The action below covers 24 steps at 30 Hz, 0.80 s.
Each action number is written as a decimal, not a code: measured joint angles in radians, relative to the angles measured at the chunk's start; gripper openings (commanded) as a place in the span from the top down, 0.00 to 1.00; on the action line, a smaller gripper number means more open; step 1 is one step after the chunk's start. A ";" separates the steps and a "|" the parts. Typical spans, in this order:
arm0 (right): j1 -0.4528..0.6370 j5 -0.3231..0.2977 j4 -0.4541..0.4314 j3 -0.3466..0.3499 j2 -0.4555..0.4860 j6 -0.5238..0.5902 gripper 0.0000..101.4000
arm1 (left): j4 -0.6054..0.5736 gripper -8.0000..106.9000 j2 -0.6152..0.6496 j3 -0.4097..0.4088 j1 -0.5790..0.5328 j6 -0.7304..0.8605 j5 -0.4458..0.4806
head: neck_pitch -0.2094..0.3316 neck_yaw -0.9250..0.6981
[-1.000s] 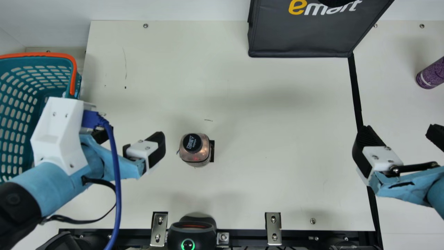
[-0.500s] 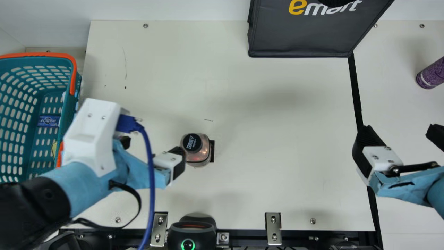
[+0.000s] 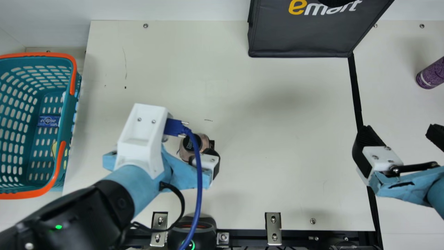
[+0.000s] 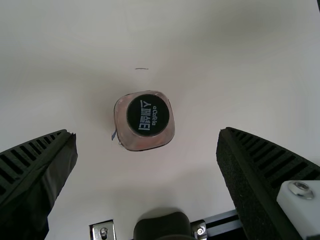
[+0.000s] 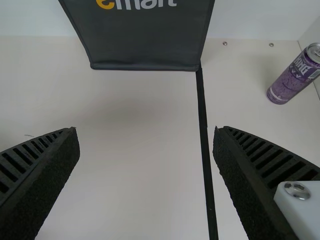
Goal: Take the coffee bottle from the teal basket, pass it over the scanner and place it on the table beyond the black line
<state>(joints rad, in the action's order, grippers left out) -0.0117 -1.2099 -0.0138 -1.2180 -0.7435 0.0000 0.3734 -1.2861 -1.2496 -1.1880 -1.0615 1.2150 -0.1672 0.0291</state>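
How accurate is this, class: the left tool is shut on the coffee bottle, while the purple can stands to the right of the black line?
Not quite. The left wrist view shows the left tool open, with a gap on both sides of the coffee bottle. The purple can does stand to the right of the black line.

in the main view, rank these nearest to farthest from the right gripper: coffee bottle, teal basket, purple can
1. Purple can: nearest, up and right of the black line.
2. Coffee bottle: well to the left, left of the line, partly hidden by the left arm.
3. Teal basket: farthest, at the view's left edge.
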 measured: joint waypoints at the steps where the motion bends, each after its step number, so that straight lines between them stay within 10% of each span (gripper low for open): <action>1: 0.000 0.000 0.000 0.000 0.000 0.000 0.06 | 0.016 0.15 -0.008 0.005 -0.009 -0.018 -0.005 | 0.000 0.000; 24: 0.000 -0.001 0.000 0.000 0.000 0.000 0.06 | 0.343 0.15 -0.051 0.277 -0.143 -0.456 -0.160 | 0.000 0.000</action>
<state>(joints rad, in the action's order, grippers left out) -0.0117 -1.2108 -0.0138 -1.2180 -0.7435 0.0000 0.7169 -1.3376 -0.9722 -1.3312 -1.5170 1.0549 -0.1672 0.0291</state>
